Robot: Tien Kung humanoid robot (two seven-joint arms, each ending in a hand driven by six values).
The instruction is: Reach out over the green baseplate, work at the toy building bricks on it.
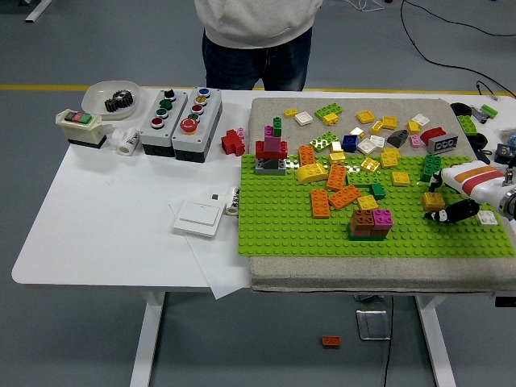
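The green baseplate (282,226) lies on a grey mat on the table's right half. On it stand a red and grey build (272,155), several orange bricks (344,196) and a brown and magenta stack (371,223). My right hand (445,213) comes in from the right edge, low over the plate's right end. Its black fingers point left, relaxed, holding nothing. A tan-yellow brick (434,201) sits just beside the fingertips, and a green brick stack (431,168) stands behind it. My left arm does not show.
Loose bricks (379,121) are scattered on the mat behind the plate. On the left stand two button boxes (179,113), a bowl with a gear (113,98), a red brick (233,143) and a white switch plate (198,217). A person (256,40) stands at the far side.
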